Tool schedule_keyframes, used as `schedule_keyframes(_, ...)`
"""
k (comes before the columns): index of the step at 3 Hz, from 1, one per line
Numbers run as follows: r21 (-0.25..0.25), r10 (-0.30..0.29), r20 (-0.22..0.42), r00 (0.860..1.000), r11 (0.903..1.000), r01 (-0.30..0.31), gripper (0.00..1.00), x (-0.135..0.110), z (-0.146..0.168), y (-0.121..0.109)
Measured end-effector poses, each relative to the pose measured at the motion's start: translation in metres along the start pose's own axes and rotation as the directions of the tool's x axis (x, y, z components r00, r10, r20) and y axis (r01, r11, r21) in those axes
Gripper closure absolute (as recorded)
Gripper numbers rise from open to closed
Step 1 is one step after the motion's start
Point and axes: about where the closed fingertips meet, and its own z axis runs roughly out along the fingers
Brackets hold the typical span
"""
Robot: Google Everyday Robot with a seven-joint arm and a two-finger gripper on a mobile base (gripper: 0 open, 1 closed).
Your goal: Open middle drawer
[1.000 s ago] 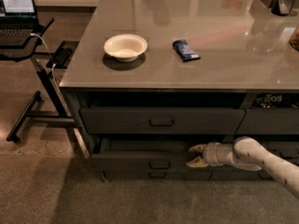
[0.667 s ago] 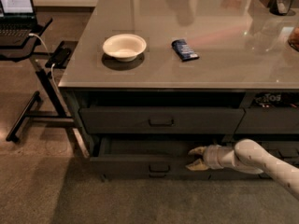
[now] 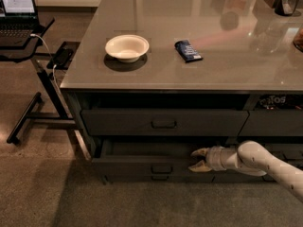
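Observation:
The middle drawer (image 3: 142, 164) is a wide dark grey drawer below the counter. It stands pulled out part way, with its shallow tray (image 3: 151, 149) showing and its small loop handle (image 3: 162, 168) at the centre of the front. My gripper (image 3: 199, 159) is at the drawer's front edge, to the right of the handle, pointing left. Its fingers are spread open, one above the front edge and one in front of it, and they hold nothing. The white arm reaches in from the lower right.
A shut drawer (image 3: 164, 123) sits above the open one, and another front (image 3: 161, 178) lies just below it. On the counter (image 3: 236, 70) are a white bowl (image 3: 127, 48) and a dark blue packet (image 3: 188, 50). A laptop stand (image 3: 33, 56) is at the left.
The gripper has shifted very slightly to the right. The drawer stays pulled out by the same amount.

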Motion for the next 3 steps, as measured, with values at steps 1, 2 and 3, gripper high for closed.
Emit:
schedule_keyframes(1,0.0,0.0,0.0,1.0,1.0,0.0,0.36,0.0,0.0,0.0)
schedule_keyframes(2,-0.015,0.011,0.013,1.0,0.9998,-0.011,0.13,0.003,0.0,0.006)
schedule_keyframes(3,-0.032,0.016,0.029,0.999,0.9994,-0.015,0.11,0.013,-0.007,0.02)
